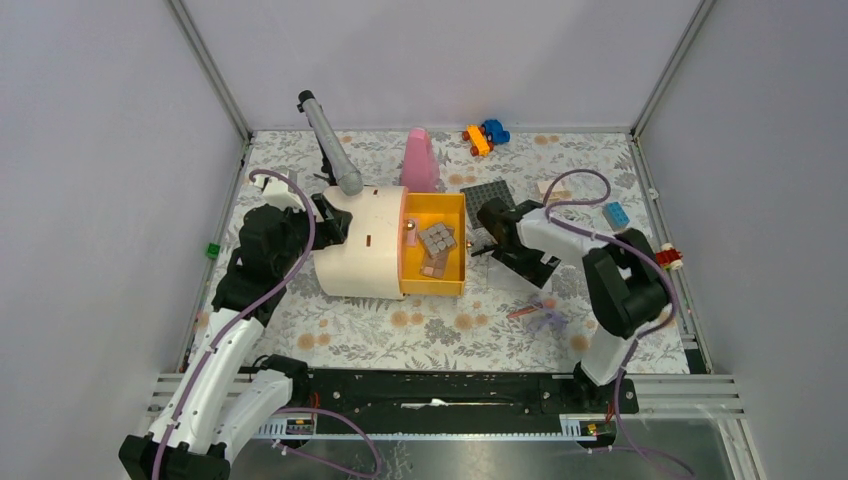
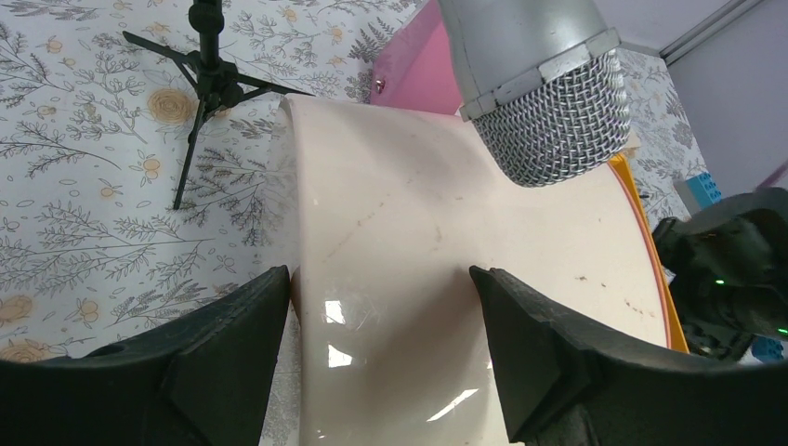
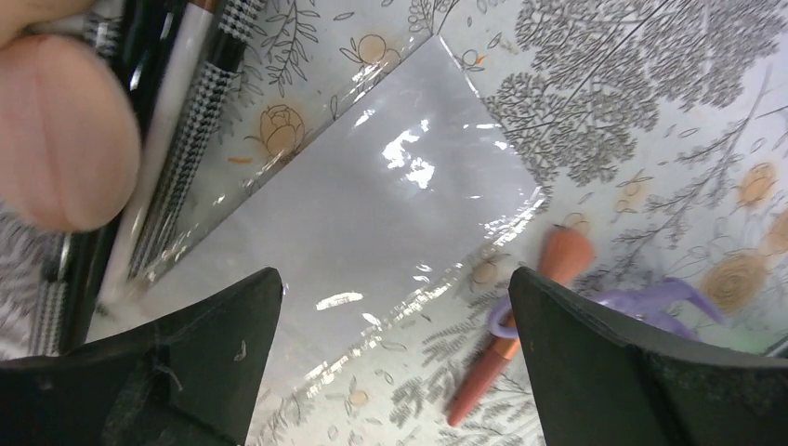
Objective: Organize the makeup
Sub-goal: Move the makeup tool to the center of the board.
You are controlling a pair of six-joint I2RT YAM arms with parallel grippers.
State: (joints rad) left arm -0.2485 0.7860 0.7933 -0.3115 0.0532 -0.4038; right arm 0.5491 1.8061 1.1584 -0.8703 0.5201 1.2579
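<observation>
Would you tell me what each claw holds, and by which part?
Right claw: nothing, open above the clear pouch. Left claw: straddling the cream organizer's end; grip cannot be told.

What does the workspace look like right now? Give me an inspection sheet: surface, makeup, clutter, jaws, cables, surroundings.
Surface: floral-print tabletop, no spills seen.
Job's things: cream organizer with its yellow drawer pulled open and a palette inside; the clear brush sleeve, peach sponge and orange brush lie outside on the tabletop.
Clutter: microphone, pink metronome, toy bricks, studded plate.
Grippers: left gripper has its jaws at the organizer's shell, grip unclear; right gripper has its jaws open above the sleeve.
Cables: purple cables loop along both arms.
Surroundings: grey walls on three sides.
</observation>
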